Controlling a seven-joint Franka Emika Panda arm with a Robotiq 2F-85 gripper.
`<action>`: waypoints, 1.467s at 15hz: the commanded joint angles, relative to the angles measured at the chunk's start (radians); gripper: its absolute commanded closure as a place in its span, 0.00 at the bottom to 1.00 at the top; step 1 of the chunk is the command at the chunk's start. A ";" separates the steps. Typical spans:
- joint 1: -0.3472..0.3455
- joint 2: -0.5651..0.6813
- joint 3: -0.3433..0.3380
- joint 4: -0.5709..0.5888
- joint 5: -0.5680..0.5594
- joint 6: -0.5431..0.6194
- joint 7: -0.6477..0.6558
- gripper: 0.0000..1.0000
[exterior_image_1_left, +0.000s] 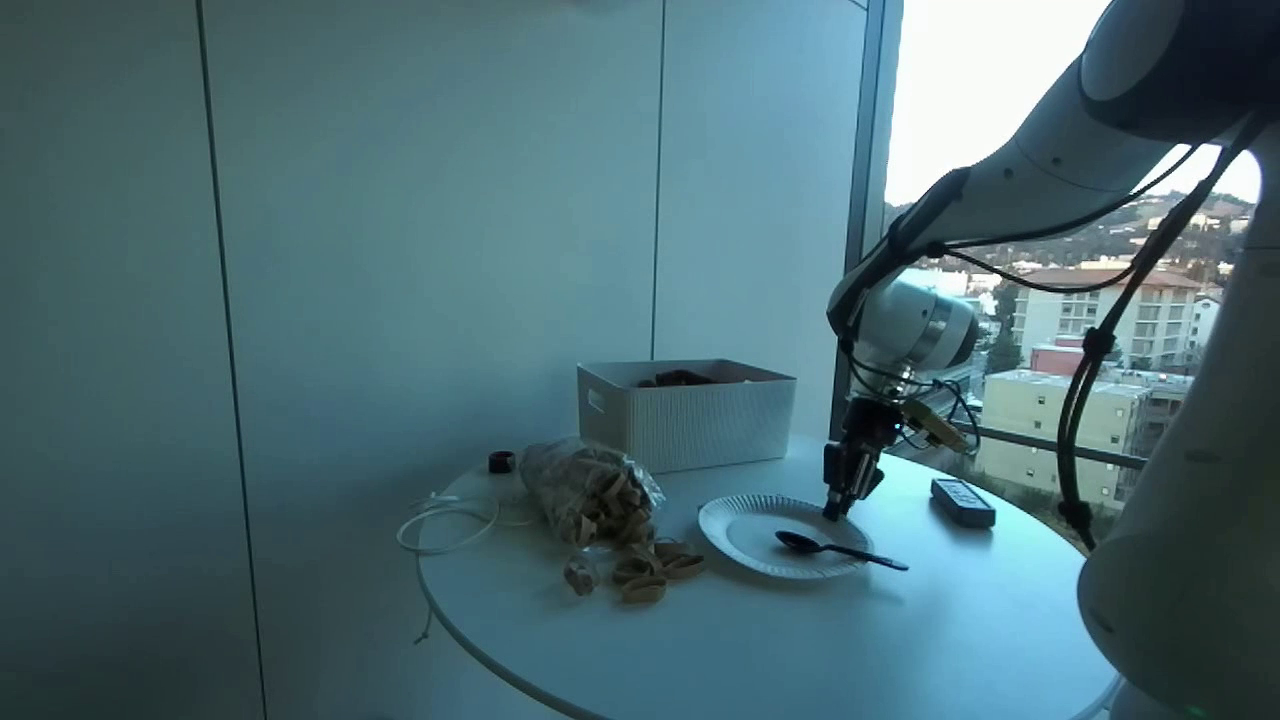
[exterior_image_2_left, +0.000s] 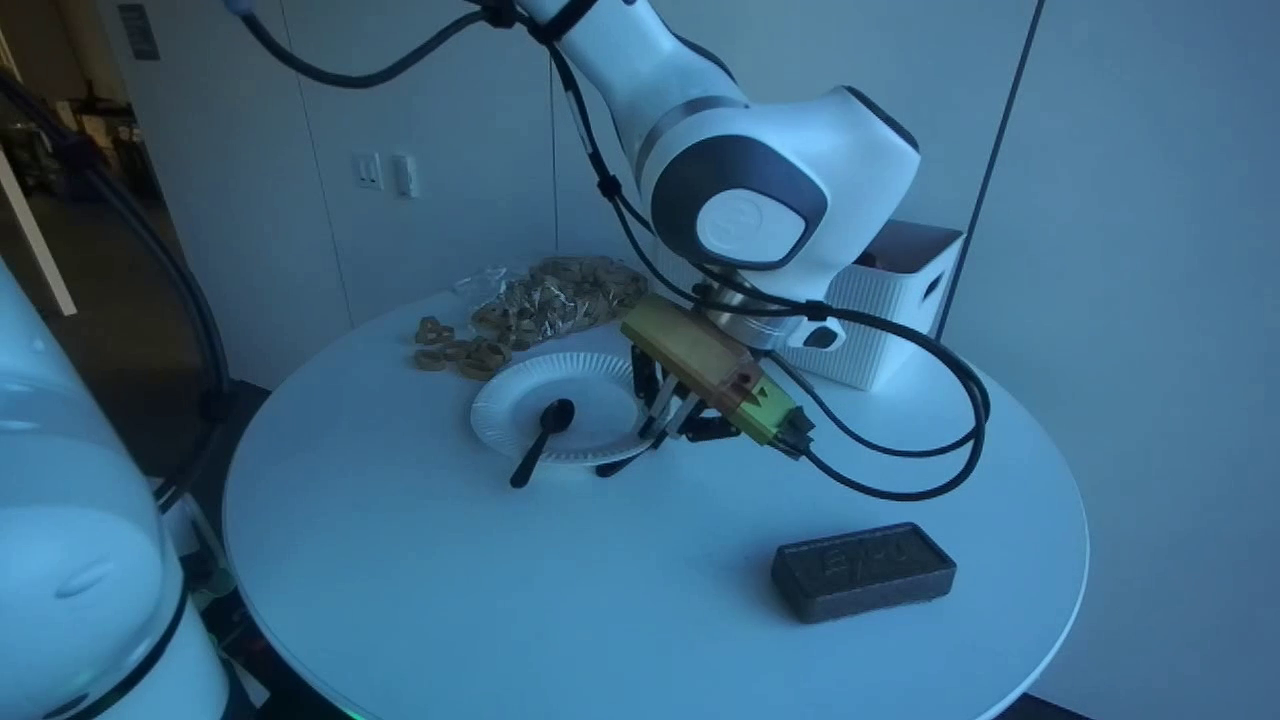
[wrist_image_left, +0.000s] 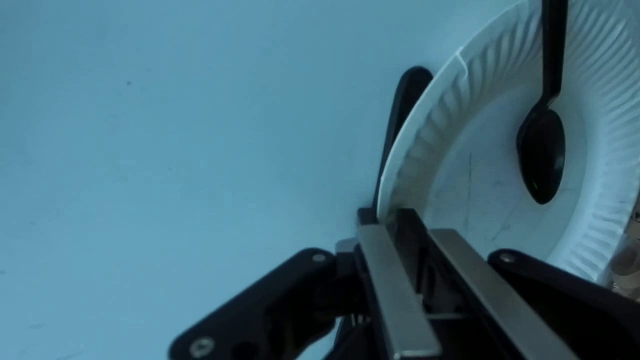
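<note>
My gripper stands at the rim of a white paper plate, one fingertip outside the rim and one inside. Its jaws are nearly together, with the plate's edge pinched between them. A black spoon rests in the plate, its handle over the rim. Alongside the plate's edge lies another black utensil. It runs toward the outer fingertip and partly under the rim; its other end is hidden, and I cannot tell whether the fingers touch it. In both exterior views the gripper points down at the plate.
Behind the plate stand a ribbed white box and a clear bag of brown curled pieces, with loose pieces spilled in front. A dark block lies on the round table. A white cord loops at the table's edge.
</note>
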 joint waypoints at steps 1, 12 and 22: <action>-0.021 0.025 0.007 0.040 0.033 -0.049 -0.015 0.95; -0.062 0.138 0.014 0.138 0.147 -0.381 0.036 0.93; -0.101 0.207 0.029 0.292 0.297 -0.517 0.147 0.93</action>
